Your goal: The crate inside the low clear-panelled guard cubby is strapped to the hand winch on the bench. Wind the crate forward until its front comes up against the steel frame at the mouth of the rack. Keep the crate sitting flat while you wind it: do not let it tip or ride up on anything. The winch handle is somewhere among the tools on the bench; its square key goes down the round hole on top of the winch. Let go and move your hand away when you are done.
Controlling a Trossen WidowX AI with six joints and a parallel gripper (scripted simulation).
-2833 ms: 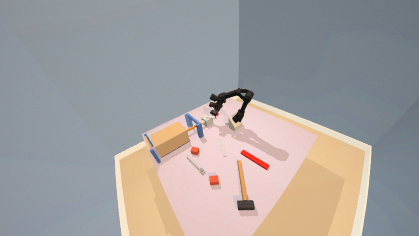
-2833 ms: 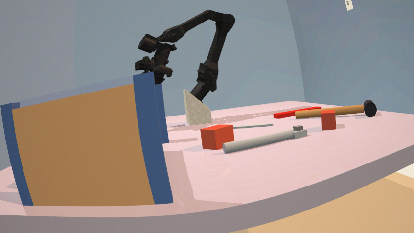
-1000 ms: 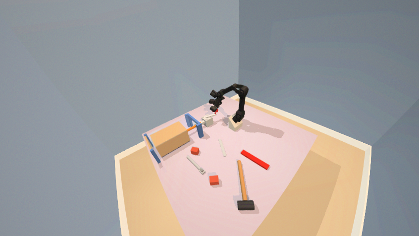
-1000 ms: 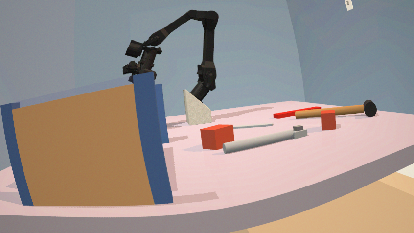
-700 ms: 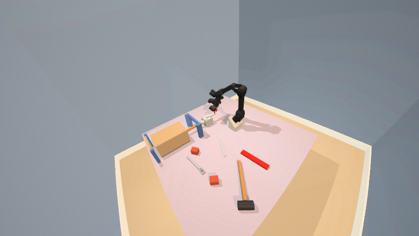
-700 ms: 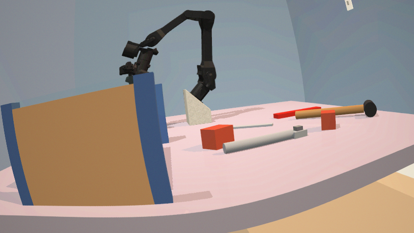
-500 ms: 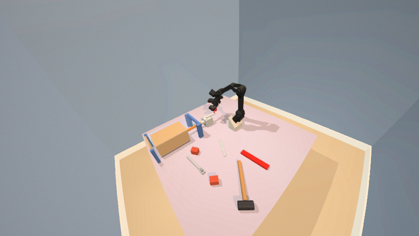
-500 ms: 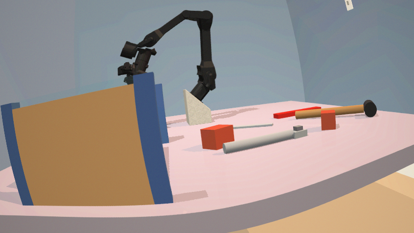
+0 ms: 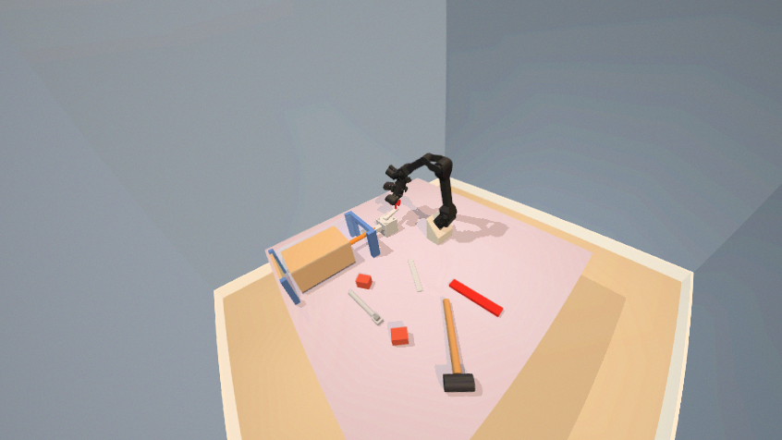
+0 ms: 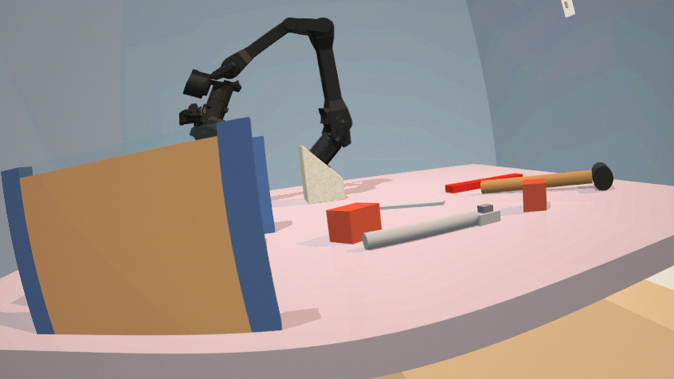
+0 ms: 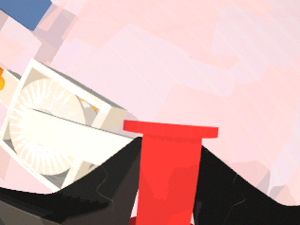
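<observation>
The brown crate [image 9: 318,265] [image 10: 131,236] sits flat between the blue end frames. A gap shows between its front and the blue frame at the rack's mouth [image 9: 373,244] [image 11: 24,10]. An orange strap [image 9: 359,238] [image 11: 2,82] crosses that gap towards the pale winch [image 9: 387,226] [image 11: 52,99]. The handle's pale arm [image 9: 390,214] [image 11: 78,137] lies over the winch top; its key is hidden beneath. My gripper [image 9: 395,202] [image 11: 166,146] is shut on the handle's red grip [image 9: 397,204] [image 11: 171,181], beside the winch. In the exterior view the fingertips and winch are hidden behind the crate.
Red blocks [image 9: 363,281] [image 9: 399,335] [image 10: 353,224] [image 10: 534,195], a grey wrench-like tool [image 9: 363,305] [image 10: 424,229], a pale flat strip [image 9: 415,275], a red bar [image 9: 475,298] [image 10: 471,182] and a hammer [image 9: 452,339] [image 10: 542,181] lie on the bench, away from the winch.
</observation>
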